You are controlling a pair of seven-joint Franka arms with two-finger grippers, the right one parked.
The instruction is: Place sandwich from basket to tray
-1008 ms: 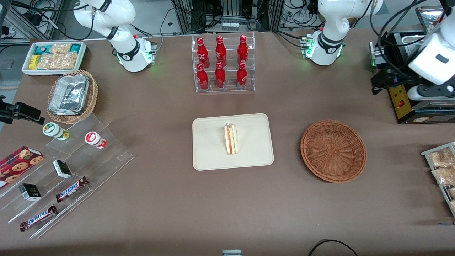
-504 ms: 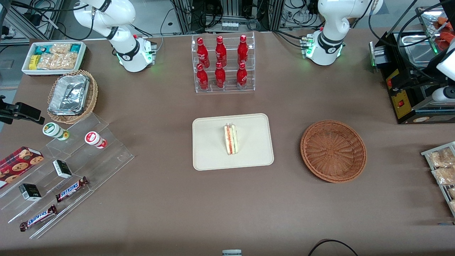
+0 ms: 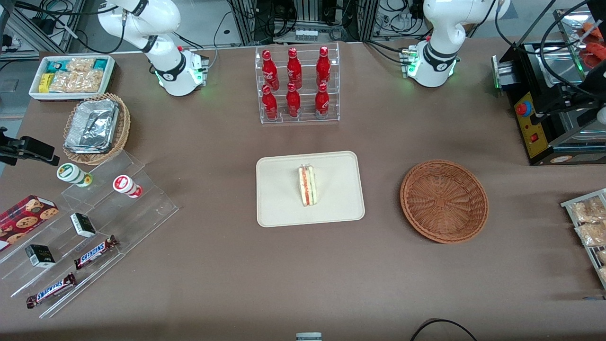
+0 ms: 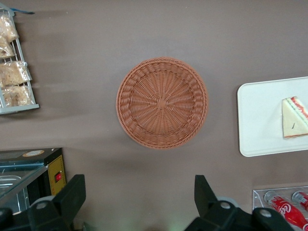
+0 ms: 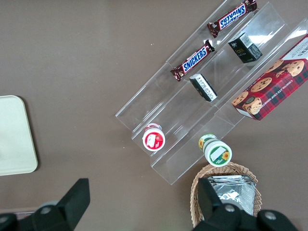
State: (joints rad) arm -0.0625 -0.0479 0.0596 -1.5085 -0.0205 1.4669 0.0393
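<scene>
The sandwich [image 3: 307, 185], a pale wedge with red and green filling, lies on the cream tray [image 3: 279, 208] at the table's middle. It also shows in the left wrist view [image 4: 294, 118] on the tray [image 4: 260, 120]. The reddish-brown wicker basket [image 3: 444, 201] stands empty beside the tray, toward the working arm's end, and shows in the left wrist view [image 4: 161, 102]. My left gripper [image 4: 138, 184] is open and empty. It hangs high above the table, farther from the front camera than the basket, and is almost out of the front view.
A clear rack of red bottles [image 3: 297, 85] stands farther from the front camera than the tray. A black machine [image 3: 539, 128] and a wire rack of snack packets [image 3: 587, 222] are at the working arm's end. A foil-lined basket [image 3: 94, 128], white bin [image 3: 71, 76] and acrylic steps [image 3: 94, 227] are at the parked arm's end.
My left arm's white wrist has moved out of the front view toward the working arm's end. The sandwich, tray and basket have not moved.
</scene>
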